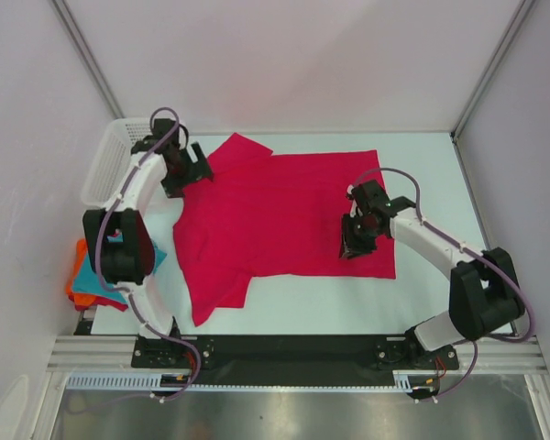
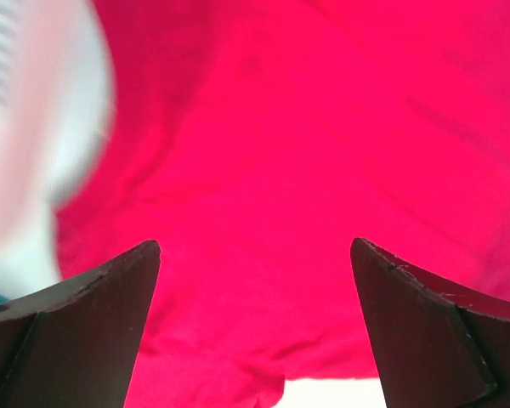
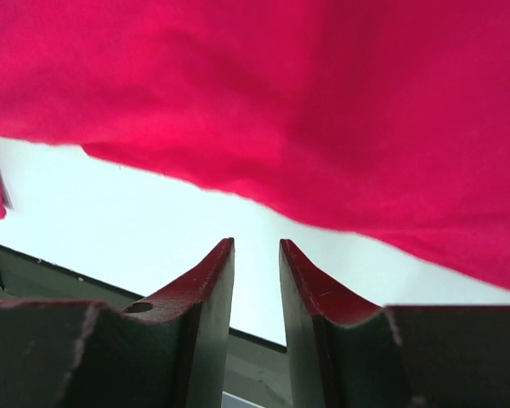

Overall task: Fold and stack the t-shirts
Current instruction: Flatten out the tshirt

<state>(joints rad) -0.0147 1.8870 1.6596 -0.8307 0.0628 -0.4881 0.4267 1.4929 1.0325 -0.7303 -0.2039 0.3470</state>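
A large crimson-pink t-shirt (image 1: 284, 215) lies spread flat across the white table, one sleeve at the back left and one at the front left. My left gripper (image 1: 195, 167) hovers at the shirt's back-left edge by the sleeve. Its fingers stand wide open over the red cloth (image 2: 263, 153) with nothing between them (image 2: 255, 251). My right gripper (image 1: 354, 246) is above the shirt's front-right part. Its jaws (image 3: 257, 248) are a narrow gap apart and empty, with the shirt's hem (image 3: 340, 127) just beyond them. A teal t-shirt (image 1: 99, 272) lies on an orange one (image 1: 77, 275) at the table's left edge, partly hidden by the left arm.
A white mesh basket (image 1: 108, 160) stands at the back left, right beside the left gripper. White walls and metal posts close in the table on three sides. A black rail (image 1: 293, 348) with the arm bases runs along the near edge.
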